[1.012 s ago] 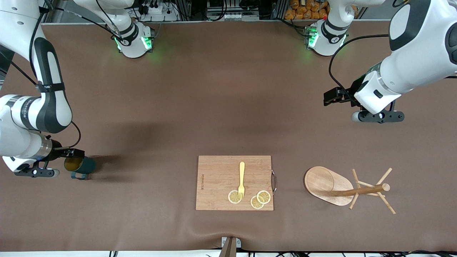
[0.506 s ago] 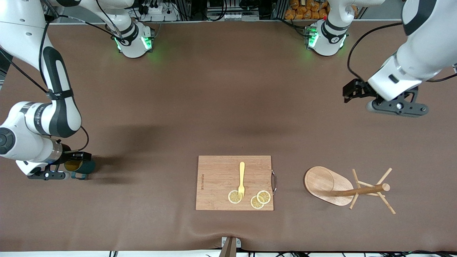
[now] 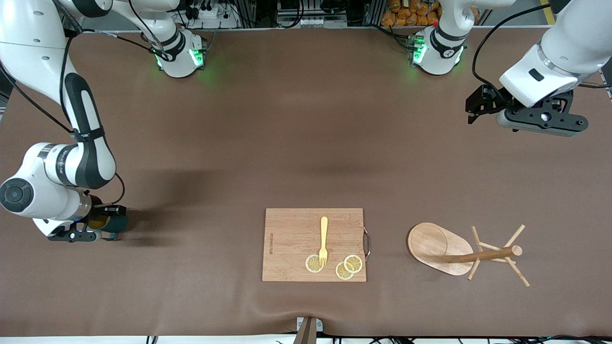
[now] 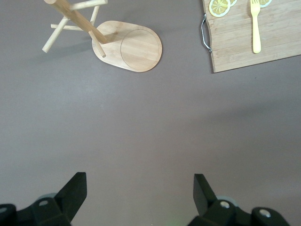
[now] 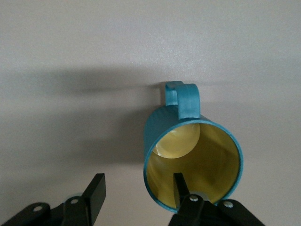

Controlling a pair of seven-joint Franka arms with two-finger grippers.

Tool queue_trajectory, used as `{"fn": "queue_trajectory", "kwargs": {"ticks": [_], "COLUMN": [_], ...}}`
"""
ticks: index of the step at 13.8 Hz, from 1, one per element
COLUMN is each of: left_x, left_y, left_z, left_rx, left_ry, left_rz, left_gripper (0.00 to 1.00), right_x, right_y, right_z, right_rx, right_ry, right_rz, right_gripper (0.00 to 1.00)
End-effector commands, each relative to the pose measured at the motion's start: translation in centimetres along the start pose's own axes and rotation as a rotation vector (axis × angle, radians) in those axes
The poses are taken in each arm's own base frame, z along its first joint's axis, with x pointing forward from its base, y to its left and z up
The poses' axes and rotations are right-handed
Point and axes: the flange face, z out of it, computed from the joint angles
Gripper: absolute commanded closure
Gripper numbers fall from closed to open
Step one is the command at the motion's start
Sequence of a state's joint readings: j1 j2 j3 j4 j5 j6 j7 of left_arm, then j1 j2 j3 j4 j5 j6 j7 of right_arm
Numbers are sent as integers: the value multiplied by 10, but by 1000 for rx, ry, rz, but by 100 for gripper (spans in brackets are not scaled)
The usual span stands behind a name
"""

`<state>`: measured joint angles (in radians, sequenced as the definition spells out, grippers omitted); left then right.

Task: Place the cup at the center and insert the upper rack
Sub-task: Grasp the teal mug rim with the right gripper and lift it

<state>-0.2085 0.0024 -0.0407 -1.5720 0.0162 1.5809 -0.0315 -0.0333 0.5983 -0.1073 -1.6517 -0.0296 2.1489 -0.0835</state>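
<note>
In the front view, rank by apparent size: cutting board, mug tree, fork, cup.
1. Cutting board
2. Mug tree, standing upright
3. Fork and cup: unsure, since the right gripper hides most of the cup.

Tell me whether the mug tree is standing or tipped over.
Standing. The mug tree stands on the table: its oval base lies flat, and its pole rises from it with pegs splayed.

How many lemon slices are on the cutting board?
3, all at the cutting board edge nearest the front camera: one under the fork tines, two overlapping beside it.
</note>
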Motion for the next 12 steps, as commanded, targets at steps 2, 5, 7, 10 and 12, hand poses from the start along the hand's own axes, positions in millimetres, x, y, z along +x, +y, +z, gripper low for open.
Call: {"fn": "queue_trajectory", "kwargs": {"ticks": [2, 5, 7, 10, 12], "left_x": [-5, -4, -4, -4, -3], "left_y": [1, -1, -3, -2, 2], "left_z": [-1, 1, 1, 1, 2], "left_rx": [23, 18, 15, 11, 11], "left_ry": [-4, -7, -8, -8, -10], "left_rz": [3, -3, -7, -10, -23], "left_gripper": [0, 0, 0, 0, 0], "right_x": [1, 2, 2, 3, 3], "right_y": [3, 2, 2, 2, 2], "right_z": [15, 21, 20, 19, 16], "right_rx": [9, 9, 9, 7, 7], "right_ry": [-9, -14, -8, -6, -3], "right_rz": [-2, -2, -4, -15, -27], "right_gripper": [45, 64, 76, 94, 100]}}
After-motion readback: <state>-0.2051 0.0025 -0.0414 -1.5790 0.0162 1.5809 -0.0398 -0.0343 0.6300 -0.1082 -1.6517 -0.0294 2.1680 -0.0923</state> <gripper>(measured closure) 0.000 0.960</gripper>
